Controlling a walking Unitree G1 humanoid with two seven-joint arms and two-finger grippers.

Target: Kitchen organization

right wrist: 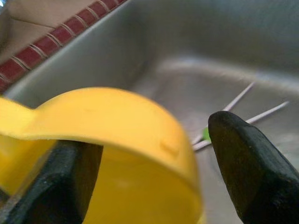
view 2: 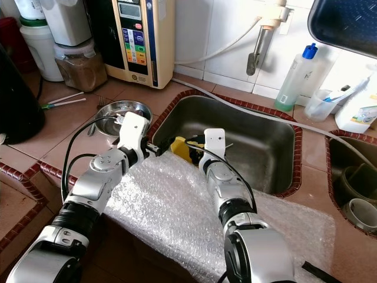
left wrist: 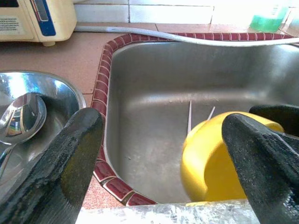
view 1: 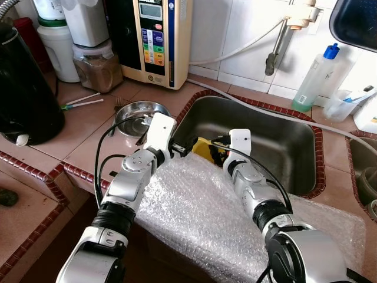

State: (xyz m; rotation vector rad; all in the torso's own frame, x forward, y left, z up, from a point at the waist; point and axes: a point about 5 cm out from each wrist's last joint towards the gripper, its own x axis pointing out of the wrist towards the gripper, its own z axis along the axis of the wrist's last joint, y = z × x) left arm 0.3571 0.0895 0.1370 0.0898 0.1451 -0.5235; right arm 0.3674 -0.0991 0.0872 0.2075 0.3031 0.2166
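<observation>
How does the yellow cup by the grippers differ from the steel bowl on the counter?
The yellow cup is opaque yellow, seemingly plastic; the steel bowl is shiny metal. The yellow cup lies tipped inside the sink at its near edge, between the left gripper and the right gripper; the steel bowl sits upright on the tiled counter, beside the sink. The steel bowl holds a spoon. Both are round, open vessels.

The yellow cup (right wrist: 117,140) is blurred and cut off in the right wrist view, and largely hidden behind the grippers at the sink's (view 1: 259,127) near-left corner from the head. The thin sticks (right wrist: 247,109) on the sink floor are too small to identify. The dark pan (view 1: 356,20) is cropped at the corner.
</observation>
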